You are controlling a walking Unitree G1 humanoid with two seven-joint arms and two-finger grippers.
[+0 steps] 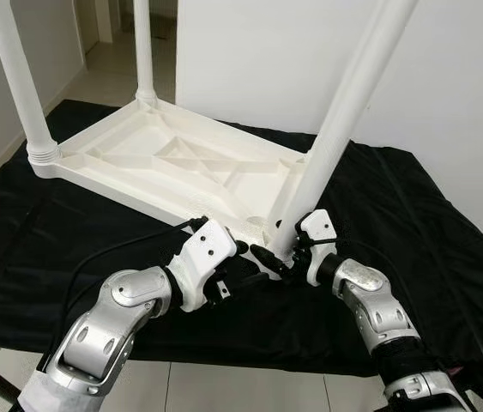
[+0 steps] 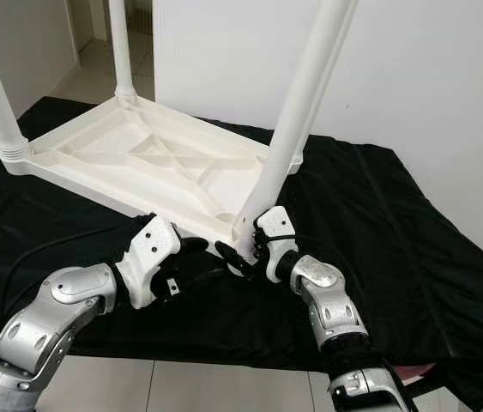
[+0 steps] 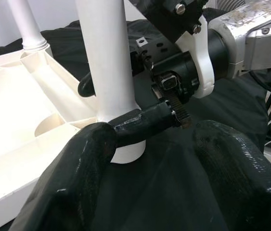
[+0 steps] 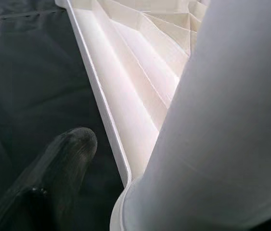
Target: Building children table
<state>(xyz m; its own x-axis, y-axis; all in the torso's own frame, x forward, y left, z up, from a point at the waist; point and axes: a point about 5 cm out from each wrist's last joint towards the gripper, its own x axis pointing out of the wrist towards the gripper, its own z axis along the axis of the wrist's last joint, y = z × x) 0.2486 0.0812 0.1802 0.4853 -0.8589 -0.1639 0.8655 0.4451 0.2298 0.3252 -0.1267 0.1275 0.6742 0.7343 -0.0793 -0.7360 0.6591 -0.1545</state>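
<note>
Our right gripper (image 1: pixel 286 254) is open around the white leg (image 1: pixel 337 137) at the upturned table (image 1: pixel 164 163), left gripper (image 1: pixel 254 257) open alongside.

Both claws, left claw (image 1: pixel 254 257) and right claw (image 1: pixel 286 257), meet at the near leg (image 1: pixel 344 129) of the upturned white table (image 1: pixel 164 163).
</note>
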